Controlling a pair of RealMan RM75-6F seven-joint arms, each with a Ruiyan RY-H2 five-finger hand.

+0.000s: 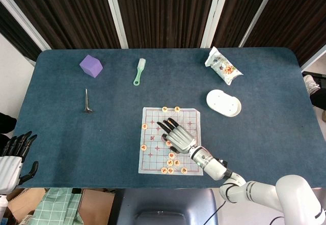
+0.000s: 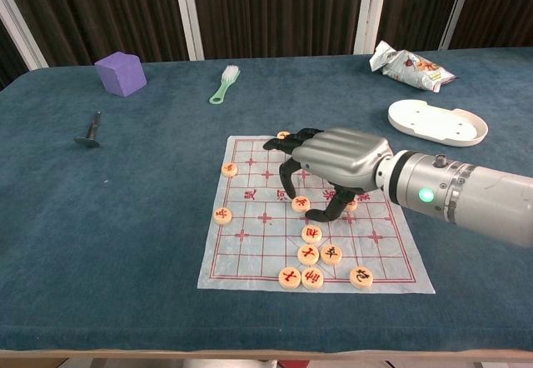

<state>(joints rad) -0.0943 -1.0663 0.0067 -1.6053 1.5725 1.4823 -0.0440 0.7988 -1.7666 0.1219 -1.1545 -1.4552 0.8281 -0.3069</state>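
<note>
Right hand (image 2: 337, 161) hovers over the chess sheet (image 2: 250, 247), fingers arched down and apart, thumb tip beside a round piece (image 2: 301, 203), possibly touching. Best to close the fingers and pinch without nudging neighbours. Head view alone shows the left hand (image 1: 11, 160), fingers apart, off the table's (image 1: 61, 133) edge.

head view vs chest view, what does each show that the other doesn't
Only the head view shows the left hand, fingers apart and empty, off the table's near left corner, and the whole blue table.

Only the chest view shows, from the side, the right hand arched over the chess board, fingertips down beside a chess piece; contact is unclear.

Both show the purple cube, green brush, snack bag, white dish and metal tool.
</note>
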